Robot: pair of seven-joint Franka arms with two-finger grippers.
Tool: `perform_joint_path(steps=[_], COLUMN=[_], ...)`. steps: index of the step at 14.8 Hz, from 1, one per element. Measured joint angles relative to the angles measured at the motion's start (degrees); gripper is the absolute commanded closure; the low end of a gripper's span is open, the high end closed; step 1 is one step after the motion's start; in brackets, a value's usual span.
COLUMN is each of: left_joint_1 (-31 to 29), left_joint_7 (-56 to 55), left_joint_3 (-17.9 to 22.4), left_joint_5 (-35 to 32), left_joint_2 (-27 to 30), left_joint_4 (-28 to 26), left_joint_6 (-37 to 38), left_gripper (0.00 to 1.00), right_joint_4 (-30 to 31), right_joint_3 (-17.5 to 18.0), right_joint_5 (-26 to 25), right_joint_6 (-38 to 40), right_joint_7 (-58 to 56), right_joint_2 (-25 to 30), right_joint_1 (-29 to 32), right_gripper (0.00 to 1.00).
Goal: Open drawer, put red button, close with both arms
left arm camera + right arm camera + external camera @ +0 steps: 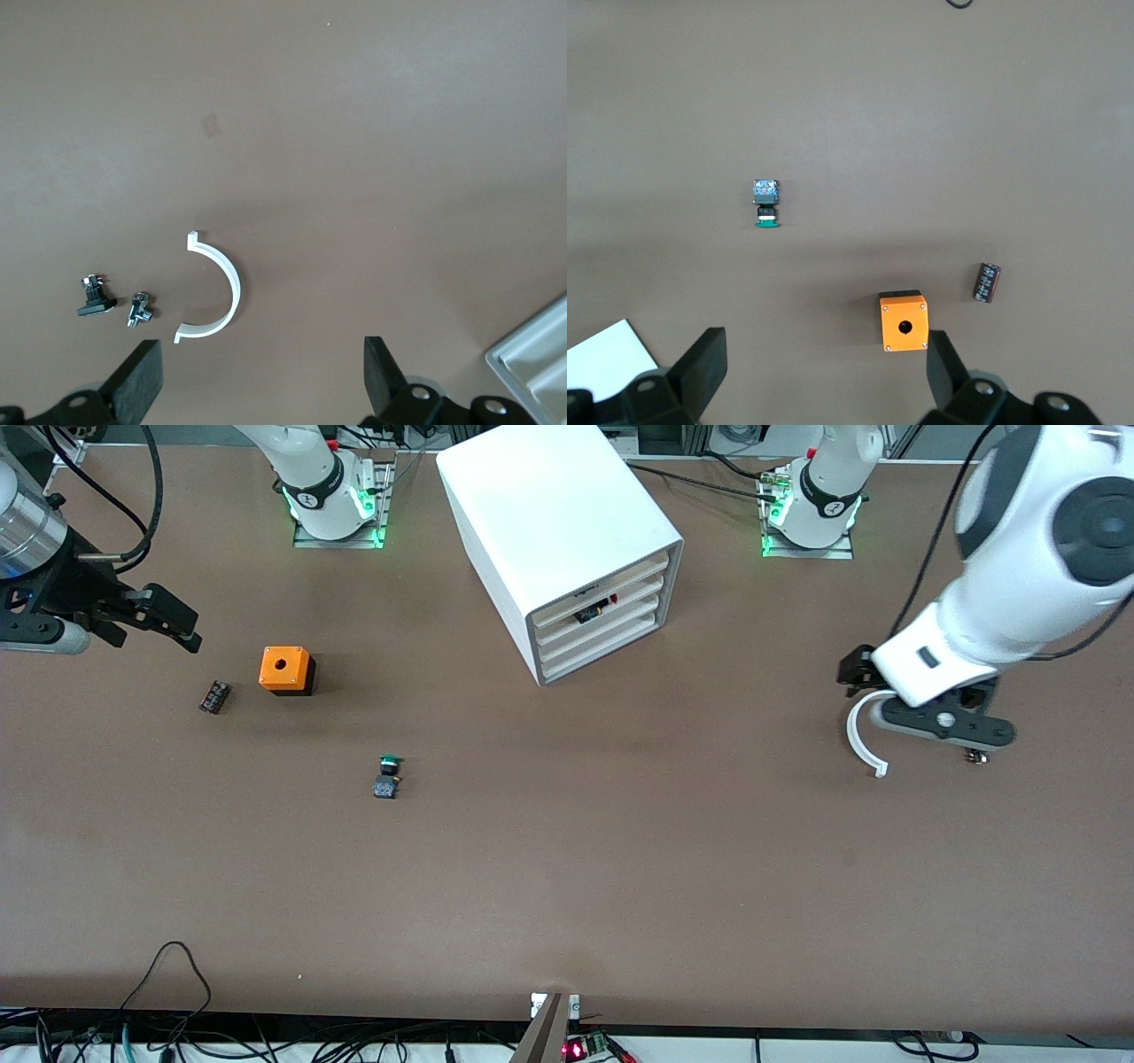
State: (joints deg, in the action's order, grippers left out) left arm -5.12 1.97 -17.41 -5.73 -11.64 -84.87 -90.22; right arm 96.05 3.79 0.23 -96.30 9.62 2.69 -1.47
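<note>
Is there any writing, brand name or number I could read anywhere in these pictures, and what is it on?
None can be read.
Cabinet: a small dark mark on its front edge above the drawers, too small to read.
Dark cylinder beside the orange box: pale print on its side, blurred.
Arm bases: a round emblem on the black band, unreadable.

Both arms (pixel 1019 540) are glossy white with rounded shells, black bands at the joints and dark round caps; their bases (pixel 815 500) sit on metal plates lit green, with black cables trailing off. The right arm (pixel 27 522) shows a silver metal cuff near its wrist. Each gripper (pixel 261 390) is matte black with two flat, blunt fingers (pixel 709 359) and small screws at the knuckles.
</note>
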Motion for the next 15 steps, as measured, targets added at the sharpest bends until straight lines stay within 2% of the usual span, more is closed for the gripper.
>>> perform_joint_path(steps=[3, 5, 9, 15], left_joint_1=[5.2, 7.5, 8.6, 9.1], left_joint_7=[5.0, 5.5, 4.0, 3.2], left_joint_3=[11.1, 14.5, 15.2, 15.1], left_joint_5=[3.5, 3.6, 3.6, 3.6], left_joint_2=[4.1, 7.8, 11.4, 11.4], left_joint_4=[-4.1, -8.5, -13.4, -13.6], left_joint_6=[-5.6, -10.5, -10.7, -10.8], left_gripper=[0.00, 0.00, 0.00, 0.00], right_joint_4=[0.0, 0.0, 0.0, -0.1], right_joint_3=[0.0, 0.0, 0.0, -0.1], right_joint_5=[0.0, 0.0, 0.0, 0.0], right_joint_6=[0.2, 0.3, 0.3, 0.3], right_joint_7=[-0.3, -0.4, -0.4, -0.4], right_joint_2=[0.0, 0.0, 0.0, 0.0], right_joint_1=[0.0, 0.0, 0.0, 0.0], right_gripper=[0.00, 0.00, 0.00, 0.00])
